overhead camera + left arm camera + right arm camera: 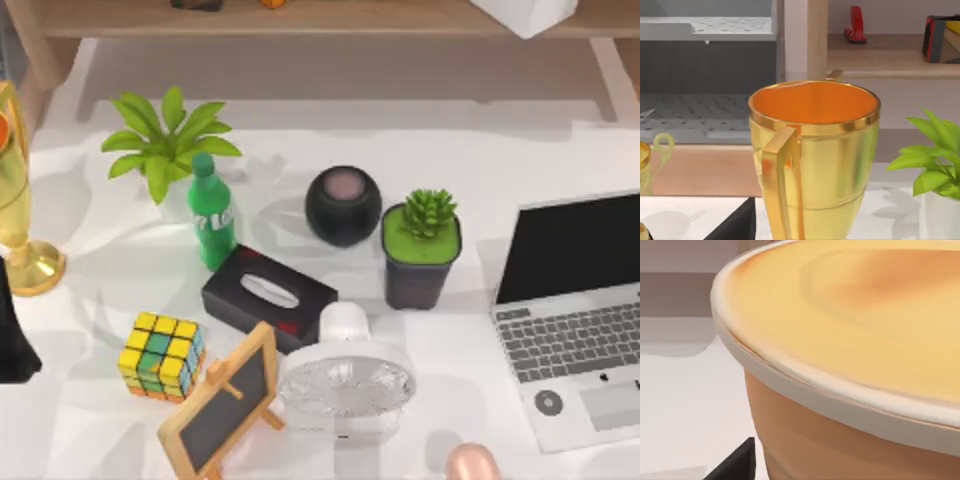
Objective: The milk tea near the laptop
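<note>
The milk tea (471,464) is a small pinkish-beige rounded top at the front edge of the table, cut off by the top view's lower border. It stands left of and in front of the silver-grey laptop (580,330), which lies open at the right with a black screen. The right wrist view is very close to the milk tea (850,355), showing its cream lid rim and tan wall. A dark part of my right gripper (737,465) shows beside the cup. My left arm (12,335) is parked at the table's left edge.
A white fan (345,380) stands just left of the milk tea. Left of it are a small chalkboard and a puzzle cube, and behind it are a black tissue box (268,297), a green soda bottle (211,212), a black speaker (343,205) and a potted succulent (422,250). A tall golden trophy (812,160) stands far left.
</note>
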{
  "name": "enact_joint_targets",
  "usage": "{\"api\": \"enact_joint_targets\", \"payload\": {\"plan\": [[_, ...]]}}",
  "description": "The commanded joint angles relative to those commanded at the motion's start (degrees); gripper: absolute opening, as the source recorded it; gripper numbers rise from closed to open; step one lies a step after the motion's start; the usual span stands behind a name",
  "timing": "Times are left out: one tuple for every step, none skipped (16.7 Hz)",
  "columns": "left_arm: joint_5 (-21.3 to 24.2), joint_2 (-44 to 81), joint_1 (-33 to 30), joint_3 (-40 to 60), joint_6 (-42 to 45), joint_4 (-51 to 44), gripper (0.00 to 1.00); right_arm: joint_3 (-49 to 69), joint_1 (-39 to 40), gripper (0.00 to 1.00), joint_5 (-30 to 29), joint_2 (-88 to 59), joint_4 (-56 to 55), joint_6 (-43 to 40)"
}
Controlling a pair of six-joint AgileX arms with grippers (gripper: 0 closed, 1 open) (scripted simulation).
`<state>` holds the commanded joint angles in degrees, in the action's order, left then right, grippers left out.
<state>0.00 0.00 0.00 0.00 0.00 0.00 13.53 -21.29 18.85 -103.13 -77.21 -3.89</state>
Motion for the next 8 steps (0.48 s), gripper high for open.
{"api": "enact_joint_targets", "payload": {"plan": [[0.0, 0.0, 0.0, 0.0, 0.0, 0.0, 1.00, 1.0, 1.2, 1.00, -1.2, -1.3, -0.6, 0.3], [0.0, 0.0, 0.0, 0.0, 0.0, 0.0, 1.00, 1.6, 1.9, 1.00, -1.9, -2.0, -1.1, 0.4], [0.0, 0.0, 0.0, 0.0, 0.0, 0.0, 1.00, 1.7, 2.1, 1.00, -2.0, -2.2, -1.2, 0.5], [0.0, 0.0, 0.0, 0.0, 0.0, 0.0, 1.00, 1.7, 2.1, 1.00, -2.0, -2.2, -1.2, 0.5], [0.0, 0.0, 0.0, 0.0, 0.0, 0.0, 1.00, 1.7, 2.1, 1.00, -2.0, -2.2, -1.2, 0.5], [0.0, 0.0, 0.0, 0.0, 0.0, 0.0, 1.00, 1.7, 2.1, 1.00, -2.0, -2.2, -1.2, 0.5], [0.0, 0.0, 0.0, 0.0, 0.0, 0.0, 1.00, 1.7, 2.1, 0.92, -2.0, -2.2, -1.2, 0.5], [0.0, 0.0, 0.0, 0.0, 0.0, 0.0, 1.00, 1.7, 2.1, 0.85, -2.0, -2.2, -1.2, 0.5]]}}
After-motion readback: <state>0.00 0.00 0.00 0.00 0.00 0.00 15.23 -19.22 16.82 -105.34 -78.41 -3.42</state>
